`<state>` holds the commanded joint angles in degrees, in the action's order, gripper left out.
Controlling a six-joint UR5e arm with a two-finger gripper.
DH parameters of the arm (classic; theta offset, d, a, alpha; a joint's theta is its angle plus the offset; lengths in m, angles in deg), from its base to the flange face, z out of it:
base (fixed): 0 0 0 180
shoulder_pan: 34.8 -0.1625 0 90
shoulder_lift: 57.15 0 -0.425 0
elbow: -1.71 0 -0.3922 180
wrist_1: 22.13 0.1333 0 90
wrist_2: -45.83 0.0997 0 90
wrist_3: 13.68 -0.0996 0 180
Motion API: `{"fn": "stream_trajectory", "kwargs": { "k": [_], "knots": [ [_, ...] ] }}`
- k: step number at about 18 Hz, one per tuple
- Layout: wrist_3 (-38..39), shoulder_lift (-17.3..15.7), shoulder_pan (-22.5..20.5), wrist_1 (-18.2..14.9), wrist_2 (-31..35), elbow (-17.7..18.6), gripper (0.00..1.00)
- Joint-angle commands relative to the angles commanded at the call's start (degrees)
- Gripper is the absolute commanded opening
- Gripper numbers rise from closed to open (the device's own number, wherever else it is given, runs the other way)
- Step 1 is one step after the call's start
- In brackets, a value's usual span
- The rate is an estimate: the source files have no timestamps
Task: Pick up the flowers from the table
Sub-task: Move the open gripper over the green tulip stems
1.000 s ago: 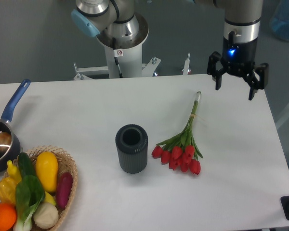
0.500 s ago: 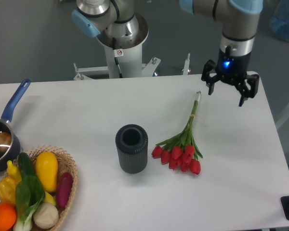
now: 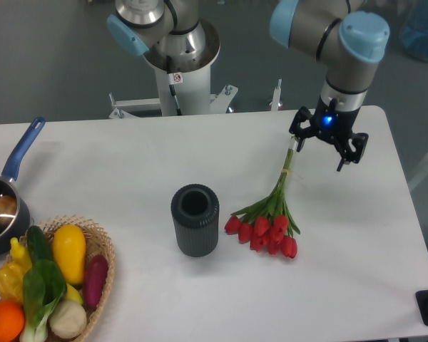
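We're on the approach: our gripper (image 3: 319,147) hangs with fingers spread right of centre, just beside the stem tips. The flowers (image 3: 269,214) lie flat on the table (image 3: 128,157), untouched. Next, we'd judge, drop astride the stems and pinch.

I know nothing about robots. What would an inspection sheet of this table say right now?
Surface: white table, smooth and plain.
Job's things: red tulips lying flat, stems pointing toward the far edge.
Clutter: dark ribbed cylinder standing upright left of the tulips; wicker basket of vegetables and fruit; blue-handled saucepan.
Claw: claw open, above the stem ends, holding nothing.
Cables: a dark one with a tag, hanging behind the table's far edge.
Surroundings: grey floor, robot base behind the table.
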<state>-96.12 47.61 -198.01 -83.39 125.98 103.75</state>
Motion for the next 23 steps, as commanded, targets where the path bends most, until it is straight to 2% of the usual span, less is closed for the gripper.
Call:
{"fn": "stream_trajectory", "kwargs": {
  "k": [10, 13, 23],
  "knots": [
    [4.3, 1.5, 0.53, -0.09, -0.26, -0.79, 1.0],
    [7.2, 1.5, 0.0, 0.0, -3.33, -1.05, 1.0],
    [7.03, 2.99, 0.44, 0.17, -3.43, -2.02, 1.0]
  ]
}}
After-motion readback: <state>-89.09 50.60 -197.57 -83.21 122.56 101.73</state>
